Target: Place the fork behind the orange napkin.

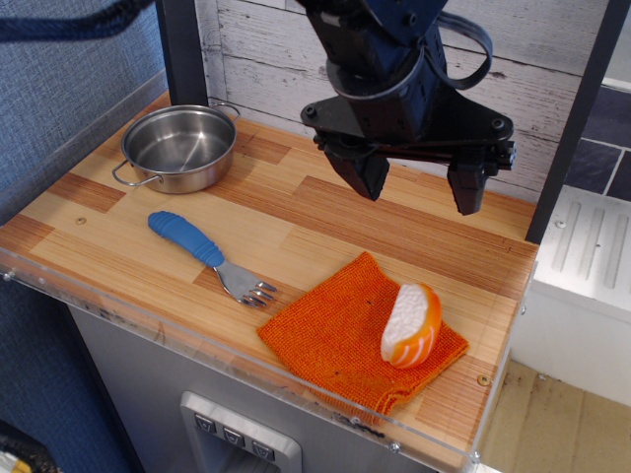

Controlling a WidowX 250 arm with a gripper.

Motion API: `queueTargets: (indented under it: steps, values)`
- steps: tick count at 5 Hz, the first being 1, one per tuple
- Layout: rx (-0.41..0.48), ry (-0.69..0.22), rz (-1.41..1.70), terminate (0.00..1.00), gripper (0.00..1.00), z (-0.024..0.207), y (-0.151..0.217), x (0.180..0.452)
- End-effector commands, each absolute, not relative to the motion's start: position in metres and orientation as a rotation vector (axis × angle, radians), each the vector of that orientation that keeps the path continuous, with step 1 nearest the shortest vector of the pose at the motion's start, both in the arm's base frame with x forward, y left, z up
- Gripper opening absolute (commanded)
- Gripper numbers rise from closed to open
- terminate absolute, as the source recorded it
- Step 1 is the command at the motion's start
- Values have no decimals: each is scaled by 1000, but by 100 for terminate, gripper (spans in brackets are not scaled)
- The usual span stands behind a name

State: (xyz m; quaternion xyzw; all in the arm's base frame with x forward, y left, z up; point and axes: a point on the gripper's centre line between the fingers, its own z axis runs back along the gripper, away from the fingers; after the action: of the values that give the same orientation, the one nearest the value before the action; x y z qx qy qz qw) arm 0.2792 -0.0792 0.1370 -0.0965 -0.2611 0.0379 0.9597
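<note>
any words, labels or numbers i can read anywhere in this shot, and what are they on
None can be read: no text shows on the fork, the orange napkin, the pot, the striped toy or the gripper.
The small buttons on the panel below the table edge carry no marks that can be made out.

On the wooden desk I count 1 fork near the front edge, 1 orange napkin toward the front right corner, 1 white-and-orange sushi toy lying on that napkin, and 1 steel pot at the back left corner. That makes 4 loose things in all. Above the back edge hangs 1 gripper with 2 fingers.
</note>
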Motion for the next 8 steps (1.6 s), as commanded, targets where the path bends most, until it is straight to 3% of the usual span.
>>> queueTargets:
  steps: [1, 2, 3, 6, 8]
  values:
    - [-196, -529, 77, 0, 100, 137, -79, 279]
    - [-179, -551, 231, 0, 100, 140, -63, 278]
    - [-250, -521, 424, 0, 100, 142, -47, 273]
    - [-104, -527, 961, 0, 100, 139, 20, 253]
    - [-36, -498, 1117, 0, 100, 119, 46, 251]
